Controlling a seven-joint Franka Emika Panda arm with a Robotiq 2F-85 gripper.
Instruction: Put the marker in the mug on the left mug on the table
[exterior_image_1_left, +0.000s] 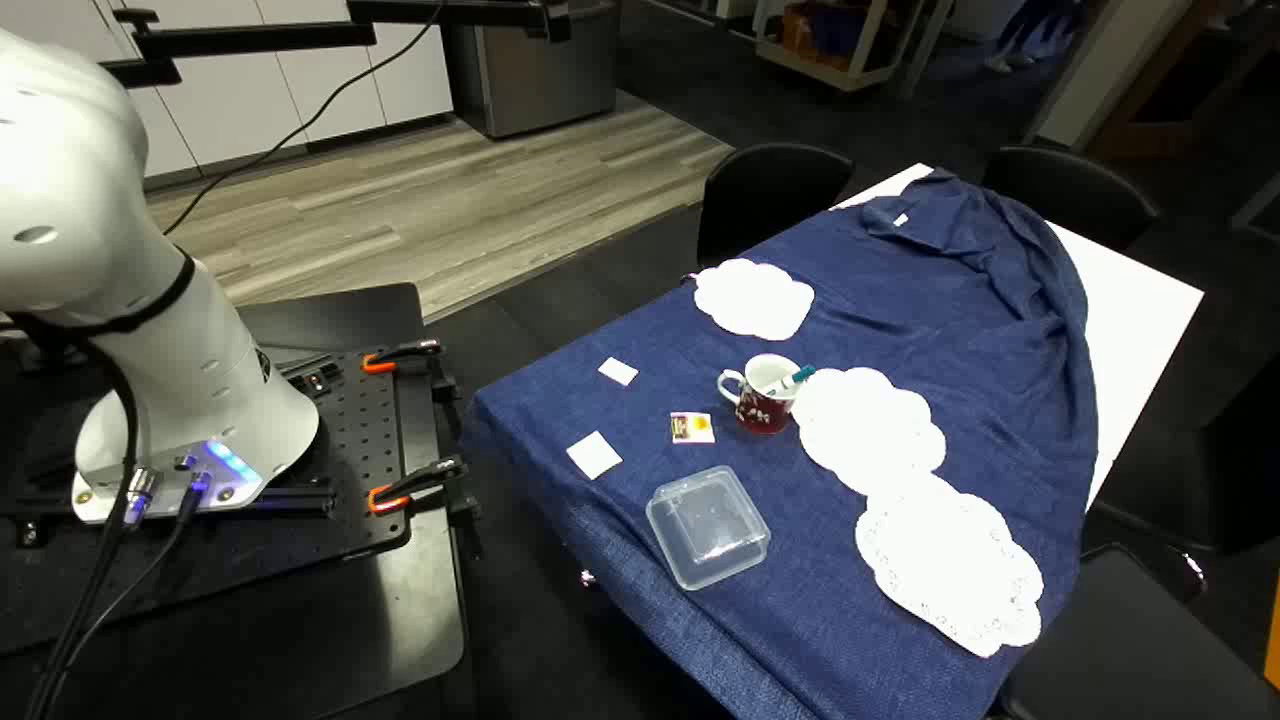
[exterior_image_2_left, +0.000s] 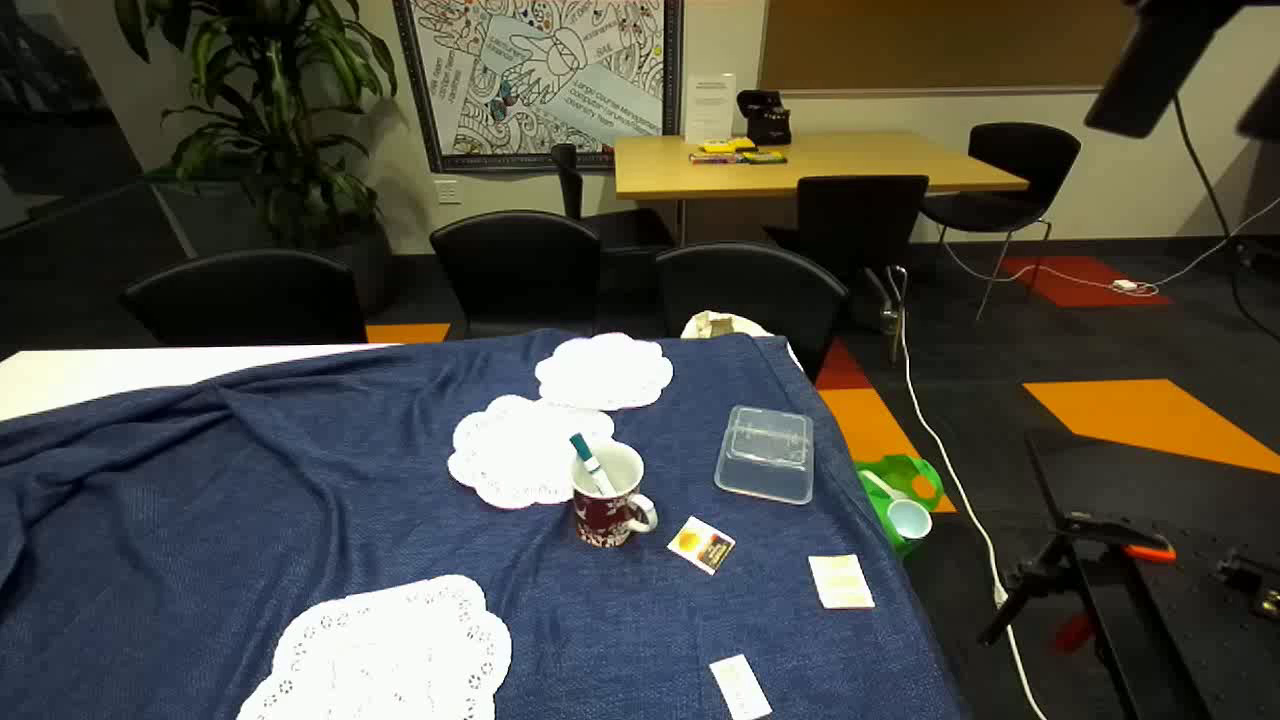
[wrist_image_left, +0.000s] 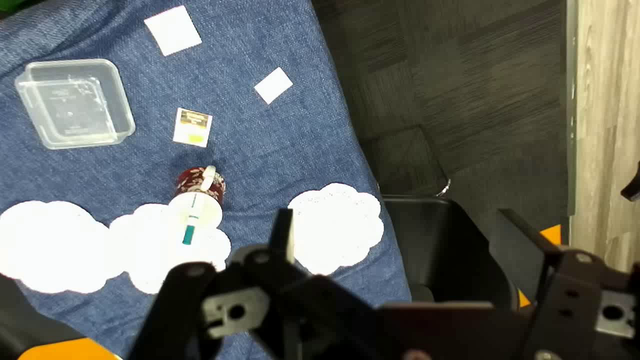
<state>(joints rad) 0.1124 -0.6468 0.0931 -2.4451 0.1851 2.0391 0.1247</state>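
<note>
Our tool (wrist_image_left: 398, 231): fingers (wrist_image_left: 280, 230) spread wide, nothing between them. The marker (wrist_image_left: 191, 220) is in the mug (exterior_image_2_left: 607, 505), off to the tool's left in the wrist view and well apart from it. It's tilted, teal cap up and out past the rim; can't see whether its tip touches bottom. Only one mug shows on the counter (exterior_image_1_left: 1130, 330), so we judge the task done. Next for us: no grab, back the tool away.

If we do need to move it: we expect the marker light, stiff, smooth plastic, likely to roll in the grip. Take it on the part above the rim, across the barrel right below the cap if there's room; a pull on the cap alone may pop it off. Mug we take for glazed ceramic: heavier, hard, slick, chippable. Pinch its wall with one finger inside, opposite where the marker leans. Past the gap between the fingers we see a doily (wrist_image_left: 340, 230).
</note>
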